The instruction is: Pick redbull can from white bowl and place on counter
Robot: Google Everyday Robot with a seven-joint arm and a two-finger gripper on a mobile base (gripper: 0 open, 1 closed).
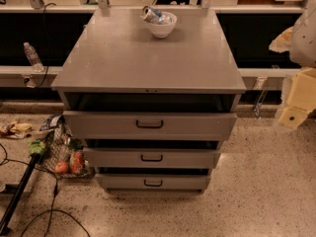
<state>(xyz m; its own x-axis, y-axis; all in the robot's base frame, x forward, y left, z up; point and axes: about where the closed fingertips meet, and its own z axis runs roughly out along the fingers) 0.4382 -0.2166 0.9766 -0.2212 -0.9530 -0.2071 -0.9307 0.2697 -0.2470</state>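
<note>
Three black-handled drawers (149, 124) front the grey cabinet nearest the camera, and a wire basket (61, 154) holding red and green items lies on the floor to their left. At the right edge, beside the cabinet's front corner and apart from it, hangs the gripper (295, 113); whether it is spread or closed cannot be told. A water bottle (32, 56) stands on the pale ledge (15, 73) at left. Near the far edge of the counter surface (148, 63) sits the white bowl (161, 27), with the redbull can (154, 15) lying tilted in it, one end over the left rim.
</note>
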